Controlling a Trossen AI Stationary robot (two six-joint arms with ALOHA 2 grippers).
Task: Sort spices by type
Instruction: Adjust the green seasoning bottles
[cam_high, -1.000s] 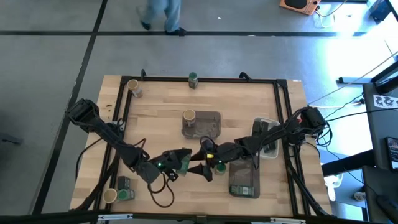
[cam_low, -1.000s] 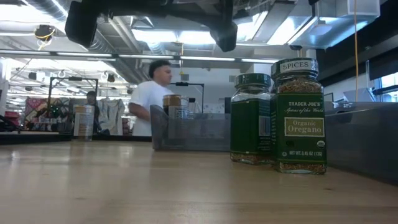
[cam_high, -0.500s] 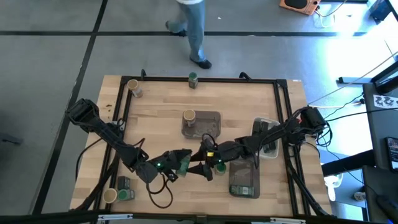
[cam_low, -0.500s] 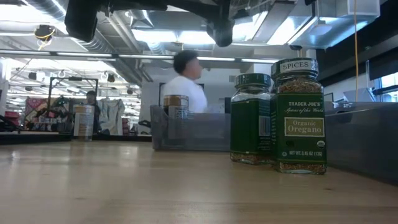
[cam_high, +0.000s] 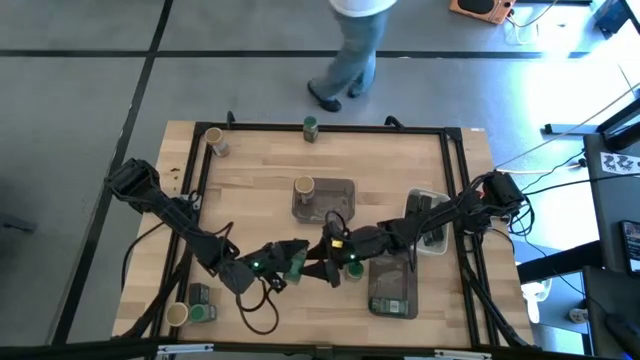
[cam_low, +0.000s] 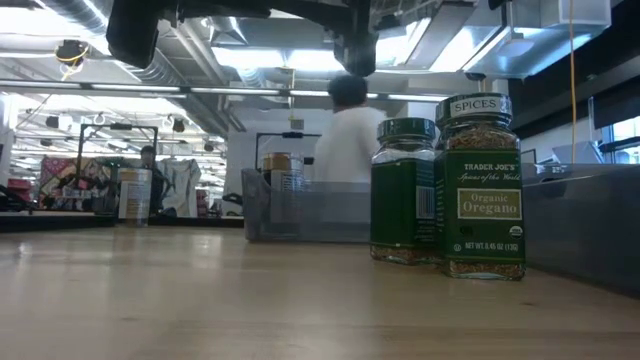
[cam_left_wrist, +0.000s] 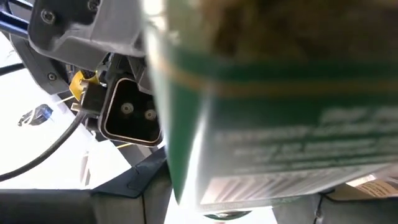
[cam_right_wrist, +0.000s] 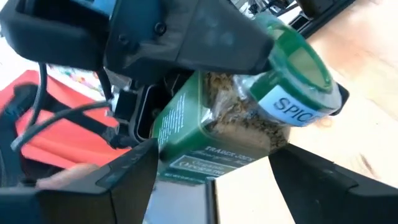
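spices: green-lidded jar (cam_right_wrist: 249, 118) clamped in left hand (cam_high: 290, 265); right hand (cam_high: 335, 268) spread alongside; most jars unsorted across desk (cam_high: 260, 190).

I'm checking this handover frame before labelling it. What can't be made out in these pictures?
- High view: whether the right gripper touches the jar in the left gripper; the arms hide it.
- Left wrist view: the jar's label, too close and blurred.
- Low view: the rear jar's label, partly hidden by the oregano jar.
- High view: contents of the tray, too small.
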